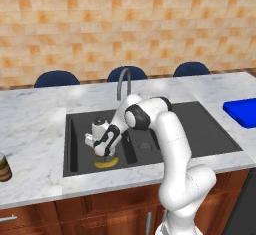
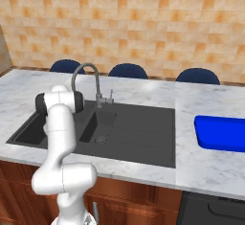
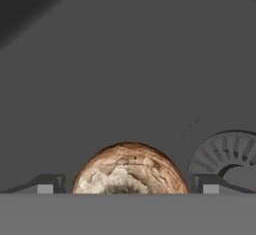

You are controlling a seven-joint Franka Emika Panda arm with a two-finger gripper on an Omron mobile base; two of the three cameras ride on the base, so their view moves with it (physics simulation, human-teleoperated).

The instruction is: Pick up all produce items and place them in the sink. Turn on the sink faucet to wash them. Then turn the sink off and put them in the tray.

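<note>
- Marble-patterned counter [image 1: 35, 129] runs beneath an orange tiled wall, with three dark blue chair backs behind it; no brand, label or writing can be read anywhere.
- Dark grey sink [image 1: 200, 129] is set into that counter, its grey gooseneck sink faucet [image 2: 86, 73] rising at the back rim.
- White arm bends down into the left basin, its gripper [image 1: 102, 149] low over the basin floor.
- Bright blue tray [image 2: 220, 133] lies on the counter to the right, well apart from the sink.
- Yellow banana [image 1: 106, 163] rests on the basin floor, just below the gripper.
- Brown jar [image 1: 4, 167] stands at the counter's left edge.
- Mottled brown ball [image 3: 130, 169] sits between the wide-spread fingertips [image 3: 50, 184], gripped by neither, beside the round drain [image 3: 227, 156].
</note>
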